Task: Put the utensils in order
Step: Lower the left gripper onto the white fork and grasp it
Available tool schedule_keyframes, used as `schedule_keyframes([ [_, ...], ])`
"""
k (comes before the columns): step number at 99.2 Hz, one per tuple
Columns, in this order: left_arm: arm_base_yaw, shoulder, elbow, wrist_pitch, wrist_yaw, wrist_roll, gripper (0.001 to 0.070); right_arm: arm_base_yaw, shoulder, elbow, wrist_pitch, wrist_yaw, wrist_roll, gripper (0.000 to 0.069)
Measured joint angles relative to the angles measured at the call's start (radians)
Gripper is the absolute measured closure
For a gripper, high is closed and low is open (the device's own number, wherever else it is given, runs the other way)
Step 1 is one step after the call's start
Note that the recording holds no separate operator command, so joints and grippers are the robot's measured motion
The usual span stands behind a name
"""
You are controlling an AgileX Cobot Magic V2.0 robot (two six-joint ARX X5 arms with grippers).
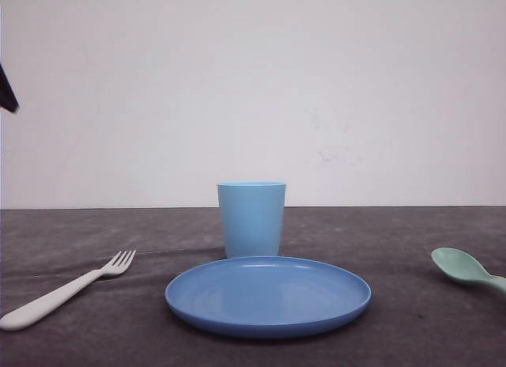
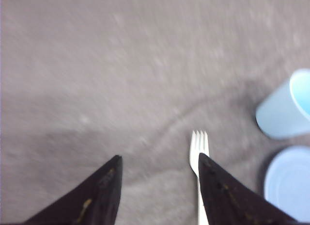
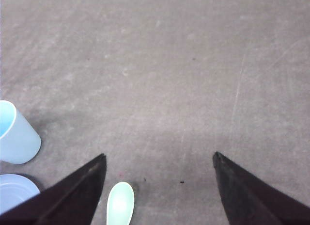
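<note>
Left gripper (image 2: 160, 167) is hanging over the bench (image 2: 121, 65) with its jaws spread wide apart and nothing between them. The white fork (image 2: 199, 150) is lying flat just inside the one finger (image 2: 227, 196), tines pointing away from the jaws, handle running back under that finger. Out past the fork the light blue cup (image 2: 286, 108) is standing, with the blue plate (image 2: 290, 184) right beside it.

Right gripper (image 3: 160, 159) is also sitting with its jaws wide apart, holding nothing. The mint-green spoon (image 3: 120, 203) is lying bowl-up on the bench just inside one finger (image 3: 72, 196), not touching it as far as I can tell. Cup and plate are further out beyond that finger.

From the front, fork's lying left of the plate, spoon well off to its right, cup just behind it.
</note>
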Motion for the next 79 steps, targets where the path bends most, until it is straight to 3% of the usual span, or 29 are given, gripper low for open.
schedule_keyframes([
  [19, -0.117, 0.120, 0.000, 0.001, -0.010, -0.035, 0.0414, 0.000, 0.019, 0.000, -0.011, 0.000, 0.000, 0.0248],
  [48, -0.284, 0.335, 0.000, 0.105, -0.089, -0.082, 0.0414, 0.000, 0.023, 0.000, -0.024, 0.000, 0.000, 0.0248],
  [63, -0.330, 0.431, 0.000, 0.155, -0.131, -0.105, 0.0414, 0.000, 0.023, 0.000, -0.033, 0.000, 0.000, 0.0248],
  [79, -0.337, 0.497, 0.000, 0.174, -0.159, -0.116, 0.0416, 0.000, 0.023, 0.000, -0.038, 0.000, 0.000, 0.0248],
])
